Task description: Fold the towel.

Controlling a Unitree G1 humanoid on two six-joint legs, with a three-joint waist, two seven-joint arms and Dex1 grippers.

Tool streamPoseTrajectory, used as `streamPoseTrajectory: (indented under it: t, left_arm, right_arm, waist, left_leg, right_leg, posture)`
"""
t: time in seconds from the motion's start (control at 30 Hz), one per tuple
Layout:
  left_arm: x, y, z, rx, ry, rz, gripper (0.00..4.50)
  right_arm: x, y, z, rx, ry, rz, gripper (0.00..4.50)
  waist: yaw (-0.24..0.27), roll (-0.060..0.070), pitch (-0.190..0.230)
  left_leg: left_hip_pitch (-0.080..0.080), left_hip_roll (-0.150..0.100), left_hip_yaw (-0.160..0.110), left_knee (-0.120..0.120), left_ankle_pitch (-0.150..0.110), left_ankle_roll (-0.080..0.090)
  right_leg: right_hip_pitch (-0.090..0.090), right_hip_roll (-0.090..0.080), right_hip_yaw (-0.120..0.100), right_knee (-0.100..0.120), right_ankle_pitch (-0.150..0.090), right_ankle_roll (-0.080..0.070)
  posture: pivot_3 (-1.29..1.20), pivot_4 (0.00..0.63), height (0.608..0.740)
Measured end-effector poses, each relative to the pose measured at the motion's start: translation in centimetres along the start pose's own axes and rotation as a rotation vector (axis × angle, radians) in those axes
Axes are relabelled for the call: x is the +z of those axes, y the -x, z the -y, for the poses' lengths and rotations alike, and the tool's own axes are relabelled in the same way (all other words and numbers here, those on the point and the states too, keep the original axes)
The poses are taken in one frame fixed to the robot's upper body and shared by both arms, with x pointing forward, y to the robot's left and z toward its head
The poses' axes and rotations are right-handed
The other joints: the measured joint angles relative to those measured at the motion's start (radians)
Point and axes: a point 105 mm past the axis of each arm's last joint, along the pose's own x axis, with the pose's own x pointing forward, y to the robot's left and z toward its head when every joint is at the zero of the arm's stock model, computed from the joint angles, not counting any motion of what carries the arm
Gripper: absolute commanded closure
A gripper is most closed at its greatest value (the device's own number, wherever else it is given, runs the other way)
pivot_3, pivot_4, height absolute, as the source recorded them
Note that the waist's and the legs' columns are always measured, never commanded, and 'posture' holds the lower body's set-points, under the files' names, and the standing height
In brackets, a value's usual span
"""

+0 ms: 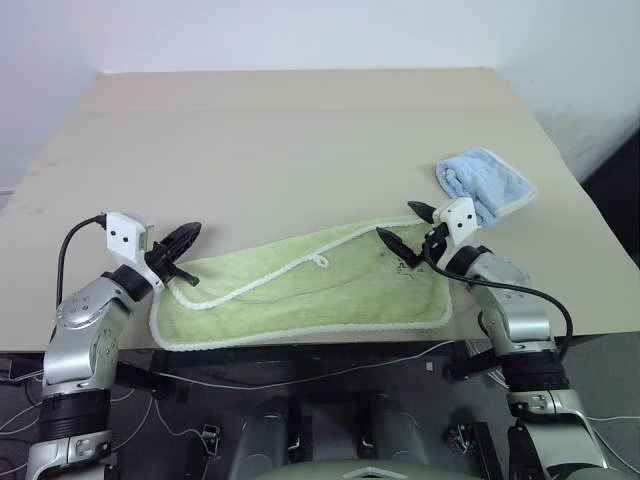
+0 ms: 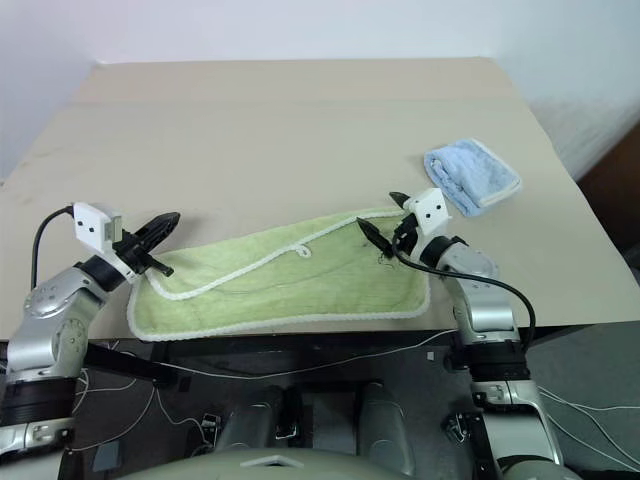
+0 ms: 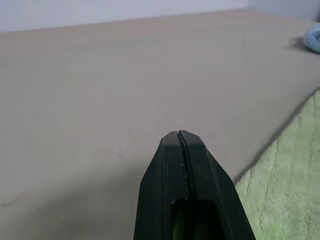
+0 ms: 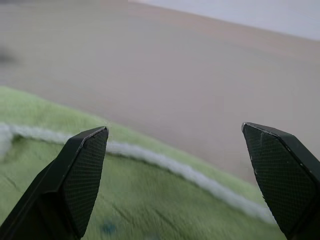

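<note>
Towel: I see the towel [image 1: 310,290] lying along the near edge of the table [image 1: 300,130], spread long from my left to my right, light yellow-green with white corded edging. Its far-left part is folded over toward me, so a white edge runs diagonally across the top face, with the small white loop [image 1: 321,261] near the middle of that line.

Printed mark: a small dark mark [image 1: 407,268] sits on the towel near its right end, just below my right gripper's tips.

Left gripper: my left gripper [image 1: 182,240] has its two black fingers pressed flat together, pointing inward over the towel's left far corner. In the left wrist view the fingers [image 3: 182,165] meet in one thin seam with bare table beyond them and green cloth beside them. No cloth is pinched between them.

Right gripper: my right gripper [image 1: 400,226] is spread wide over the towel's far right corner, nothing between the fingers. In the right wrist view the fingertips [image 4: 85,170] stand well apart above the white edging.

Blue cloth: a smaller light blue cloth [image 1: 487,185] lies bunched on the table beyond my right gripper, apart from the towel.
</note>
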Motion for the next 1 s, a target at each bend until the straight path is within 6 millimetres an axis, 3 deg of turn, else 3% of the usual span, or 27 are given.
streamPoseTrajectory:
  t: [0.2, 0.27, 0.53, 0.67, 1.0]
  left_arm:
    - [-0.3, 1.3, -0.4, -0.037, -0.07, -0.069, 4.5]
    - [-0.6, 1.9, -0.2, -0.083, -0.09, -0.102, 4.13]
    - [-0.4, 4.7, 1.3, -0.404, -0.127, -0.216, 1.65]
    - [-1.2, 5.4, 1.6, -0.514, -0.18, -0.29, 0.31]
    - [-3.2, 5.3, 1.9, -0.706, -0.386, -0.425, 0.31]
  right_arm:
    - [-0.3, -0.5, -0.5, 0.017, 0.008, -0.006, 0.01]
    - [-0.4, -0.5, -0.5, 0.014, 0.008, -0.008, 0.0]
    - [-0.9, -0.2, -0.4, 0.002, 0.004, -0.025, 0.0]
    - [-1.1, -0.1, -0.4, -0.005, 0.002, -0.029, 0.0]
    - [-1.7, 0.3, -0.4, -0.023, -0.008, -0.042, 0.0]
  waist:
    - [0.003, 0.0, 0.0]
    - [0.001, 0.0, 0.0]
    - [-0.001, 0.001, 0.001]
    - [0.0, 0.001, 0.001]
    - [-0.001, 0.001, 0.001]
  left_leg:
    - [0.0, -0.001, 0.0, 0.0, -0.001, -0.002]
    - [0.0, 0.0, 0.0, -0.001, -0.001, -0.003]
    - [-0.001, 0.0, 0.001, -0.002, -0.002, -0.003]
    - [-0.001, -0.001, 0.001, -0.003, -0.002, -0.003]
    - [-0.005, -0.001, 0.001, -0.003, -0.002, -0.003]
  right_leg:
    - [0.0, -0.001, 0.0, 0.0, -0.001, -0.001]
    - [-0.001, -0.001, 0.0, 0.0, -0.002, -0.003]
    - [-0.003, -0.004, 0.0, 0.0, -0.002, -0.004]
    - [-0.006, -0.004, 0.0, 0.0, -0.002, -0.004]
    - [-0.009, -0.005, 0.001, 0.0, -0.002, -0.005]
  posture:
    - [0.0, 0.15, 0.74]
    - [0.0, 0.15, 0.74]
    - [0.0, 0.15, 0.74]
    - [0.0, 0.15, 0.74]
    - [0.0, 0.15, 0.74]
